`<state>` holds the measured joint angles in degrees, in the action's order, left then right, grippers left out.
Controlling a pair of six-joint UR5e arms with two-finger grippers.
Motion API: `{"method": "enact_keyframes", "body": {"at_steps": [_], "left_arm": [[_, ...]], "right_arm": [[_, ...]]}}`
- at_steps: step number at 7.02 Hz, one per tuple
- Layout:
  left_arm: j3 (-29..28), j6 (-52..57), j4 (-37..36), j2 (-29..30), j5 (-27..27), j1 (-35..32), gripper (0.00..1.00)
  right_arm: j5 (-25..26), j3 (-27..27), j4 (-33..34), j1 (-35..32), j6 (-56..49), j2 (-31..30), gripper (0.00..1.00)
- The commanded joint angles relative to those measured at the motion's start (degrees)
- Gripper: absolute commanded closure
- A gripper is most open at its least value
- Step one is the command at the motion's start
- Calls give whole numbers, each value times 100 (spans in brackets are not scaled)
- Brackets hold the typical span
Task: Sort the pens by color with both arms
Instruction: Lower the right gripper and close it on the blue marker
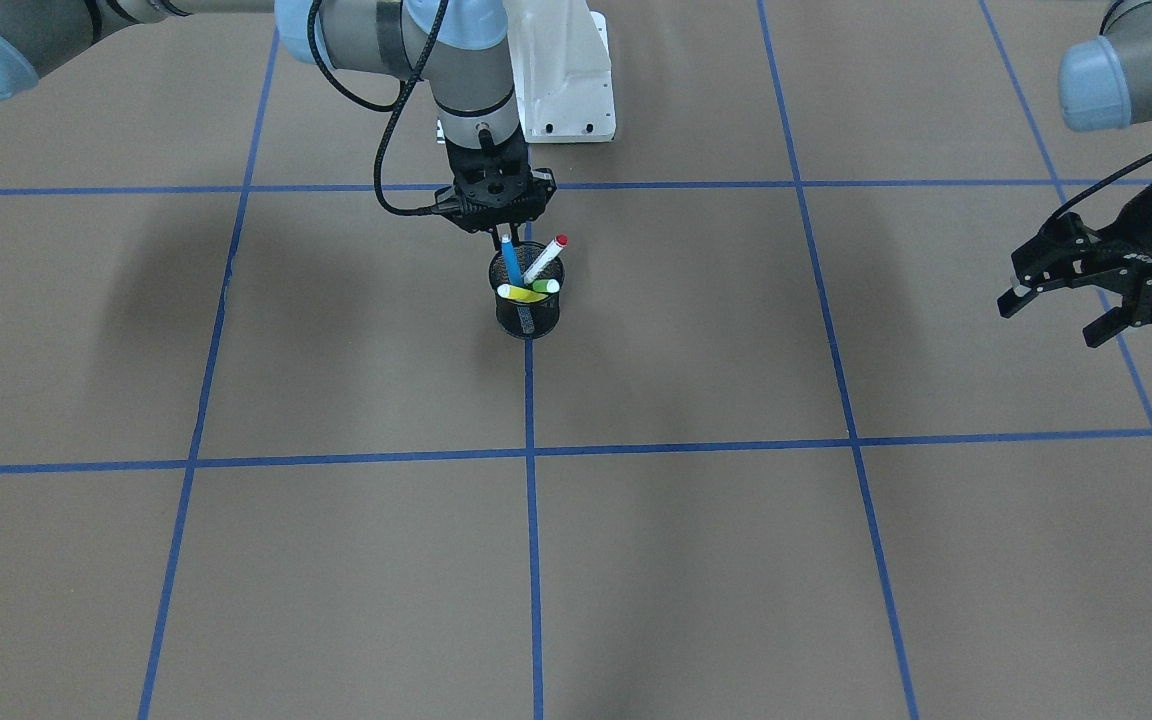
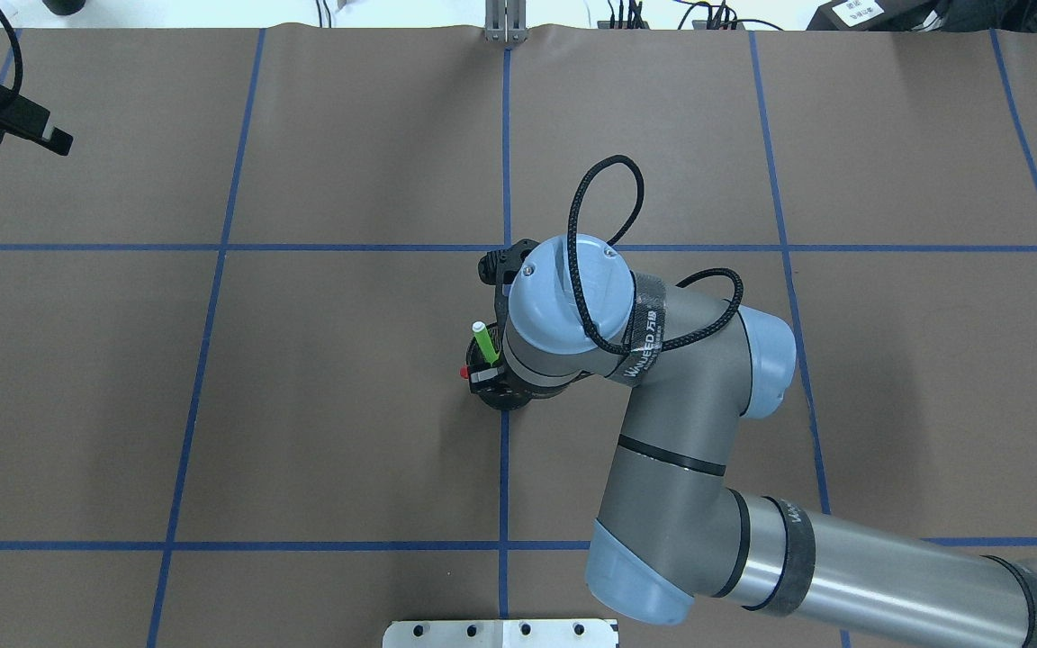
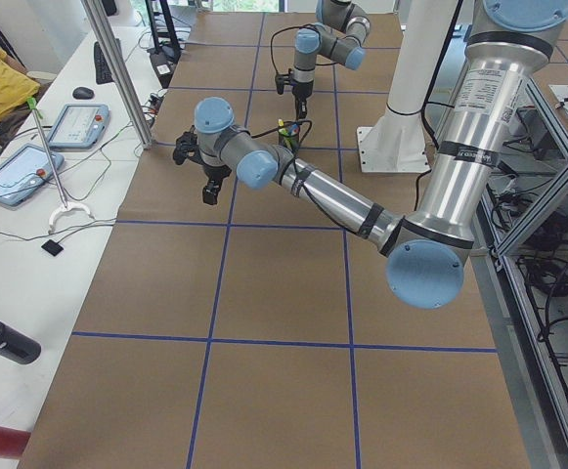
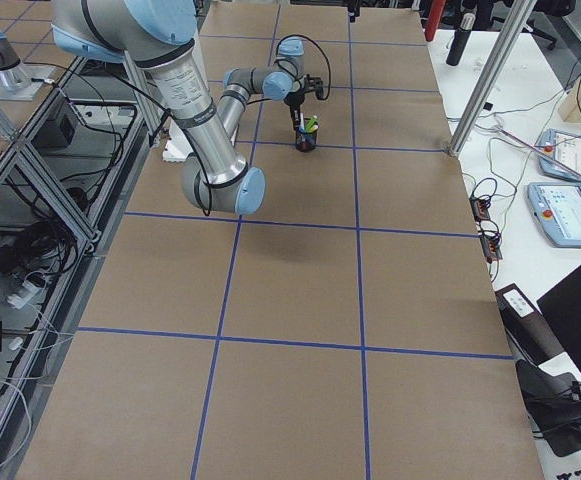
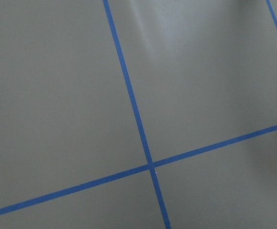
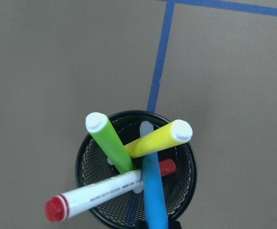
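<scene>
Far left, we see the left pincer (image 1: pixel 1051 318) spread wide above bare worktop (image 1: pixel 736 560). At centre, a black mesh cup (image 1: pixel 528 318) holds the green pen (image 6: pixel 110 143), yellow pen (image 6: pixel 157 140) and red-ended pen (image 6: pixel 100 193). The right pincer (image 1: pixel 508 238) is narrowed on the blue pen (image 6: pixel 153 191), whose lower end is in the cup.

Table (image 1: pixel 716 570) (blue-taped grid (image 1: pixel 533 560)) carries one mesh cup (image 1: pixel 528 315).
</scene>
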<state>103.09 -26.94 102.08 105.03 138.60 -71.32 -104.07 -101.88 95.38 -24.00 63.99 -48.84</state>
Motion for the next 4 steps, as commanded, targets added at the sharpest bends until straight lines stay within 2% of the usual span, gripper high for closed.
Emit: {"method": "enact_keyframes", "body": {"at_steps": [1, 2, 4], "left_arm": [[1, -4, 5, 0, 0, -5, 0], [1, -4, 5, 0, 0, -5, 0], [9, -4, 5, 0, 0, 4, 0]], "right_arm": [[-8, -191, 24, -9, 9, -2, 100], [-35, -384, 51, -87, 17, -20, 100], [-70, -1137, 925, -219, 17, -2, 100]]}}
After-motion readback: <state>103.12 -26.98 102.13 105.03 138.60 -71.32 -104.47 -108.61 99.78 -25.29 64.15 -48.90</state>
